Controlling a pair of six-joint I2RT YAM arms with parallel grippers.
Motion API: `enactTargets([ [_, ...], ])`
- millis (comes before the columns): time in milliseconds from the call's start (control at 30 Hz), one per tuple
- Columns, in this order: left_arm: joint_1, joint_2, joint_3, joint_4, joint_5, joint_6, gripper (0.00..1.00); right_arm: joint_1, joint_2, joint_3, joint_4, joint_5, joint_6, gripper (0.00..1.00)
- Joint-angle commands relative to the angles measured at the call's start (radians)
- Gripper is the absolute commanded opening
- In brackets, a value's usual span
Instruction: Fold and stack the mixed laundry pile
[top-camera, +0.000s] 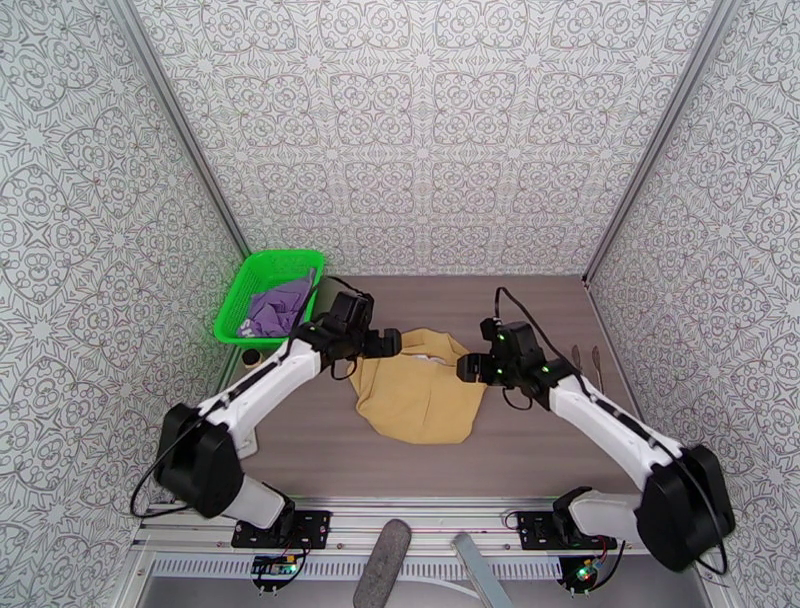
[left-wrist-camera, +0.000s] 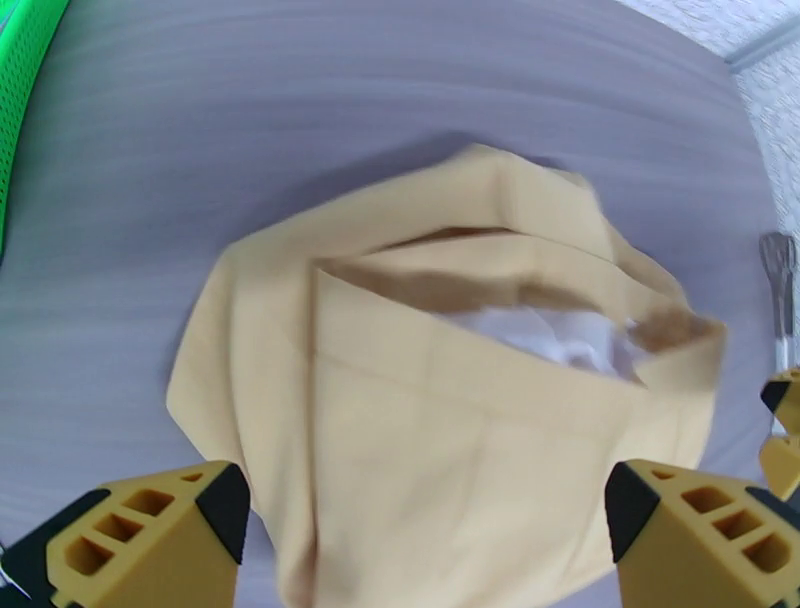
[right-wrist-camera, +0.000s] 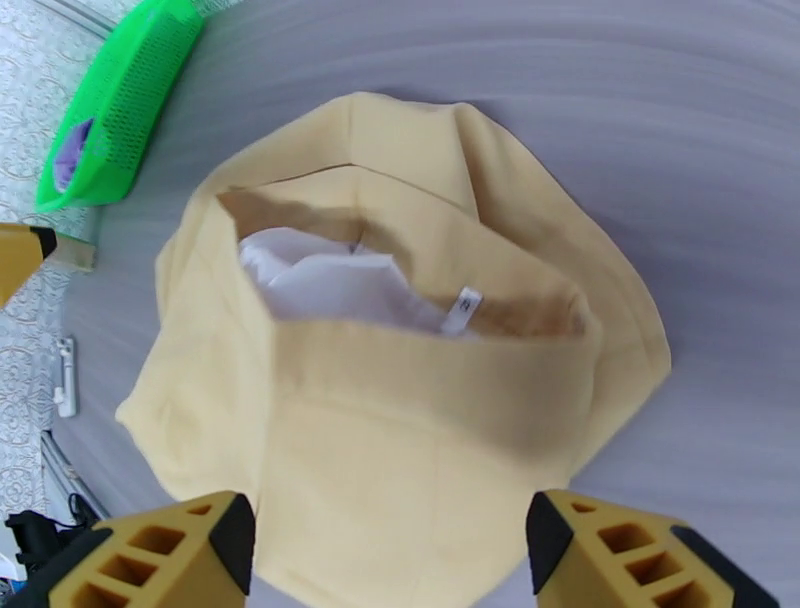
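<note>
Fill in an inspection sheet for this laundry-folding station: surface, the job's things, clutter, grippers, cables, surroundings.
Surface: wood-look table, flat, no spills seen.
Job's things: mustard-tan garment lies rumpled mid-table, its white lining and label showing; purple garment sits in the green basket at the far left corner.
Clutter: metal tools by the right edge.
Grippers: left gripper and right gripper both open over the mustard-tan garment, holding nothing.
Cables: black cables loop at the wrists, clear of the cloth.
Surroundings: patterned walls on three sides.
</note>
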Motion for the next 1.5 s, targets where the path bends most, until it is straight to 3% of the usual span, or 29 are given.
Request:
enactTargets([
  [0, 0.012, 0.096, -0.002, 0.016, 0.099, 0.038, 1.00, -0.024, 0.080, 0.061, -0.084, 0.012, -0.092, 0.72],
  [267, 0.027, 0.199, -0.050, 0.185, 0.214, 0.064, 0.99, -0.050, 0.151, 0.033, -0.063, -0.029, -0.115, 0.69],
  [333, 0.030, 0.218, -0.065, 0.238, 0.246, 0.056, 0.94, -0.050, 0.168, 0.027, -0.044, -0.046, -0.115, 0.67],
  [400, 0.030, 0.236, -0.076, 0.286, 0.284, 0.048, 0.76, -0.051, 0.185, 0.028, -0.025, -0.059, -0.117, 0.62],
  [433, 0.028, 0.243, -0.080, 0.309, 0.301, 0.043, 0.55, -0.053, 0.191, 0.032, -0.016, -0.068, -0.118, 0.56],
  [533, 0.024, 0.232, -0.102, 0.370, 0.331, 0.024, 0.08, -0.057, 0.209, 0.054, -0.003, -0.097, -0.129, 0.27],
  [567, 0.022, 0.215, -0.109, 0.381, 0.326, 0.019, 0.00, -0.058, 0.209, 0.068, -0.006, -0.105, -0.136, 0.15],
  [633, 0.021, 0.162, -0.124, 0.393, 0.307, 0.013, 0.00, -0.061, 0.195, 0.094, -0.017, -0.114, -0.145, 0.00],
  [867, 0.037, -0.127, -0.082, 0.284, 0.212, 0.042, 0.00, -0.070, 0.058, 0.231, -0.104, -0.181, -0.197, 0.00],
  [1067, 0.056, -0.277, 0.021, 0.171, 0.197, 0.080, 0.00, -0.070, -0.004, 0.317, -0.099, -0.310, -0.195, 0.00],
  [1300, 0.114, -0.353, 0.192, 0.059, 0.195, 0.130, 0.00, -0.070, -0.080, 0.438, -0.050, -0.410, -0.187, 0.00],
  [1467, 0.150, -0.338, 0.344, -0.021, 0.198, 0.172, 0.00, -0.070, -0.133, 0.560, -0.038, -0.376, -0.193, 0.00],
])
